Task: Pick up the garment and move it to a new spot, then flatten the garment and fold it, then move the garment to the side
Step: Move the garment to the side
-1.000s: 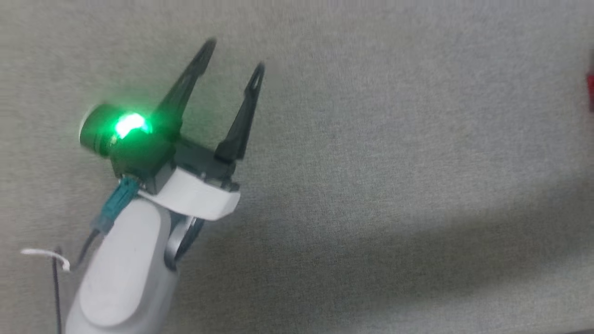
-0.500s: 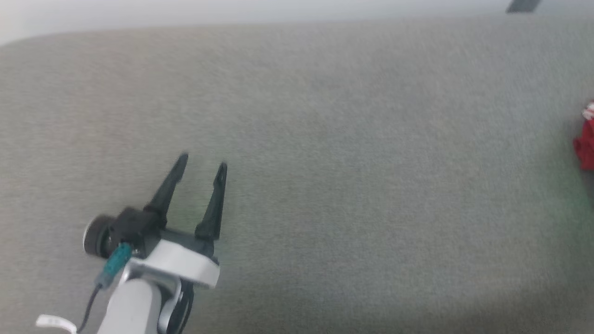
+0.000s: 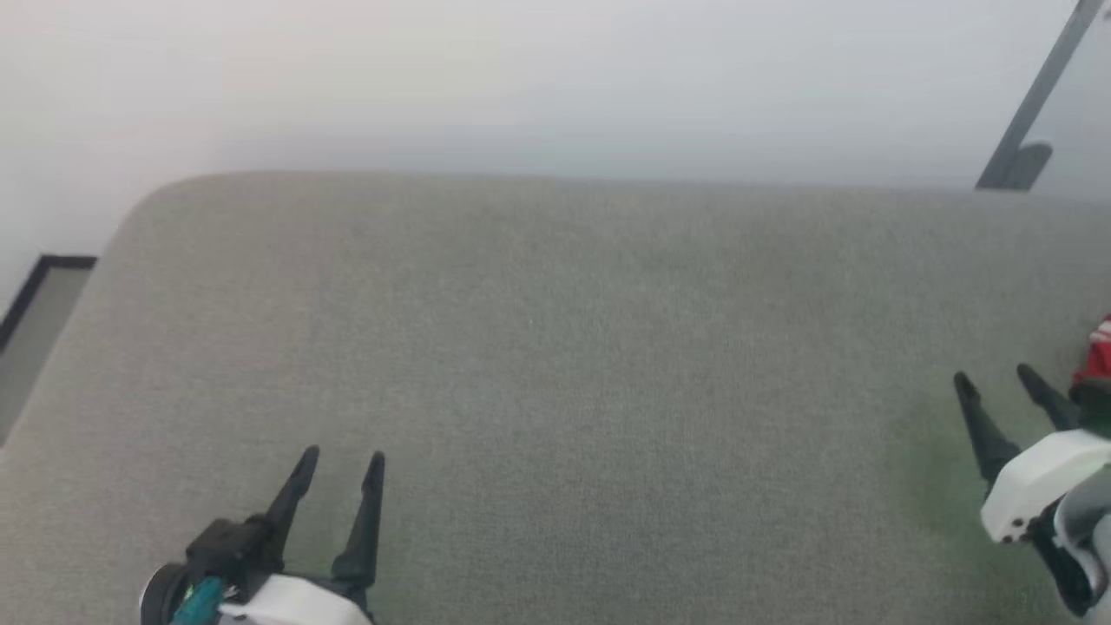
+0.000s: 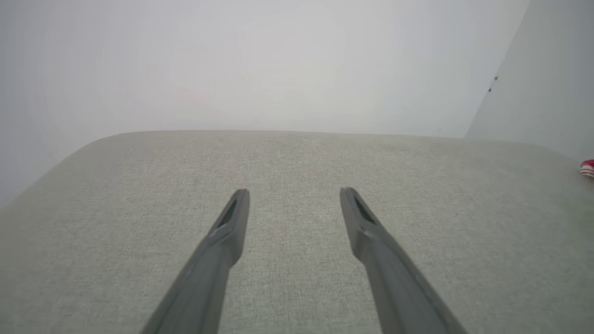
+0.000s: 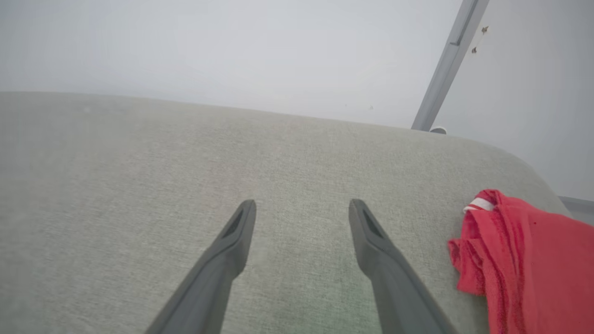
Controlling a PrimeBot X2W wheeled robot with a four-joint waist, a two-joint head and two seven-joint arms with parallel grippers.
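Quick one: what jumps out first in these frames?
The red garment, bunched up at the far right edge of the grey fabric surface, is the strongest colour. Next come the two dark grippers, both open and holding nothing: the left gripper low at the left, and the right gripper close beside the garment without touching it.

The head view was raised: the far edge of the grey surface [image 3: 564,347] and the pale wall [image 3: 521,87] were brought in, the right gripper [image 3: 992,375] was revealed beside the garment [image 3: 1098,351], and the left gripper [image 3: 344,454] was shown lower.
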